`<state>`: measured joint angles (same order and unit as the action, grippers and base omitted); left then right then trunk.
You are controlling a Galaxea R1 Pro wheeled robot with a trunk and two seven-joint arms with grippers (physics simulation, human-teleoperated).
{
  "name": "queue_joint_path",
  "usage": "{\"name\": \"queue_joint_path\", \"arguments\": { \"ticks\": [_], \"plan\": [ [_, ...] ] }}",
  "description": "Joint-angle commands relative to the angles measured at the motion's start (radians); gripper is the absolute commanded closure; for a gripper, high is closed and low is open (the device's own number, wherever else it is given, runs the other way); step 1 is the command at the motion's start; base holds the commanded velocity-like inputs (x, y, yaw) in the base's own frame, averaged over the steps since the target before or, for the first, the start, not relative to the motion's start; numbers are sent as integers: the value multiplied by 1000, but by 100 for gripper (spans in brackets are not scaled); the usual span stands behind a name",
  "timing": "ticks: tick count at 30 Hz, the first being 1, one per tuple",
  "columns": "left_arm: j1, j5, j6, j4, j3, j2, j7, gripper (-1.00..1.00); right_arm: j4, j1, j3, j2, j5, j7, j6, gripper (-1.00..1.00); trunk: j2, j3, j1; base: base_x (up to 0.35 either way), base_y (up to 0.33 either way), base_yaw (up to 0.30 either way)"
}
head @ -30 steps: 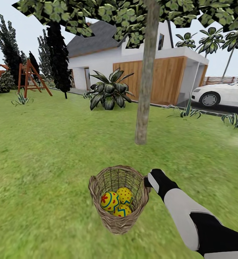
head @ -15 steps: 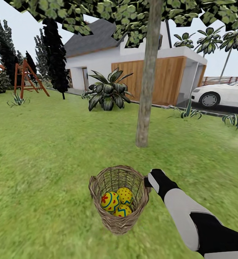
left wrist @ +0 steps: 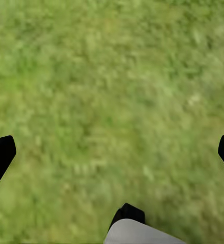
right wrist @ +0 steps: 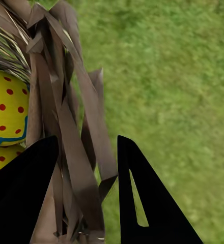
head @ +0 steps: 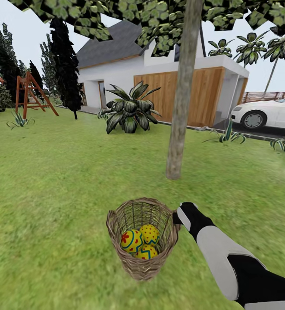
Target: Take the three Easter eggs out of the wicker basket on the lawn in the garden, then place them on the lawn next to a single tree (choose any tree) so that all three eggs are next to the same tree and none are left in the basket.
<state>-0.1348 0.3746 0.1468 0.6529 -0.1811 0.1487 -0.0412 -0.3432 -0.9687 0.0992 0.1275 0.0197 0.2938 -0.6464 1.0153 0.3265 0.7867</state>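
Three Easter eggs (head: 141, 242) sat in my wicker basket (head: 142, 236).
My right tool (right wrist: 86, 195) pinched its rim, seemingly lifted; left tool (left wrist: 112, 152) gaped empty.

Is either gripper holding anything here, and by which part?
The right gripper is clamped on the wicker basket at its rim wall, one finger inside and one outside. The left gripper is open over grass, holding nothing.

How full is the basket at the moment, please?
Full: all three eggs sit inside the basket, held at its rim by the right pincer.
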Motion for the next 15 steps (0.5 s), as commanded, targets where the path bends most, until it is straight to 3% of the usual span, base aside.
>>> {"name": "queue_joint_path", "arguments": {
  "ticks": [1,15],
  "plan": [
    [0,10,1,1,0,0,-5,-100,-2,-1,9,1,8,4,-1,100,1,1,1,298,135,0],
    [0,9,-3,1,2,1,-12,-100,-3,-1,8,16,8,2,-1,100,1,4,1,333,23,44]
  ]
}}
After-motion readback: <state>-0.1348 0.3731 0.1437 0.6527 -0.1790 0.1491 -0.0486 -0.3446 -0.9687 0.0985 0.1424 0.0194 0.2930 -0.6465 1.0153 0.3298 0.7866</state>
